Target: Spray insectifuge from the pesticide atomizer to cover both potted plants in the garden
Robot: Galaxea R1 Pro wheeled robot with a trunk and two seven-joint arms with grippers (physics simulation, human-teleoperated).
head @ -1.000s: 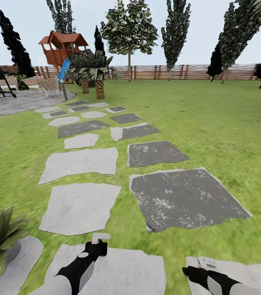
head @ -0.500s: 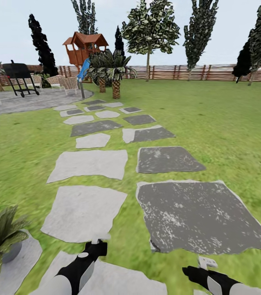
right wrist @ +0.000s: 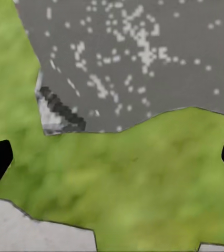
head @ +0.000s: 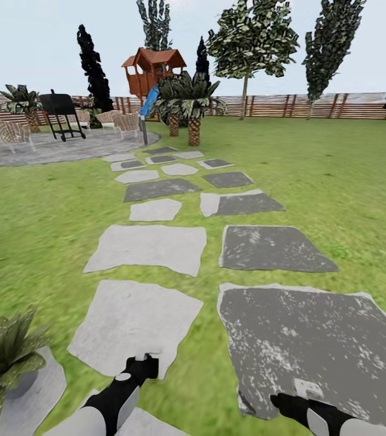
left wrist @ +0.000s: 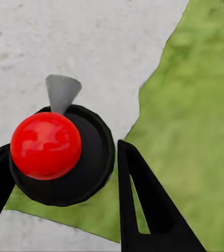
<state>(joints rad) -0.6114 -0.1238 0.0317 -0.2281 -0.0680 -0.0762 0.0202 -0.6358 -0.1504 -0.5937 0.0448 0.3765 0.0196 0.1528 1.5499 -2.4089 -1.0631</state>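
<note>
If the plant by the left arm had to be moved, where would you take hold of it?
Probably the grey base under the plant, from the path side: pointed leaves spread over the top and block a grasp from above, while the rounded base shows bare there.

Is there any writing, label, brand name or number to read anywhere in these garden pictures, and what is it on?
None: no readable text appears in any view.
The wooden playhouse, the black grill and the fence carry no lettering.
The red ball between the left hand fingers is plain, with no mark.
The stepping stones show only pale speckles, not characters.
</note>
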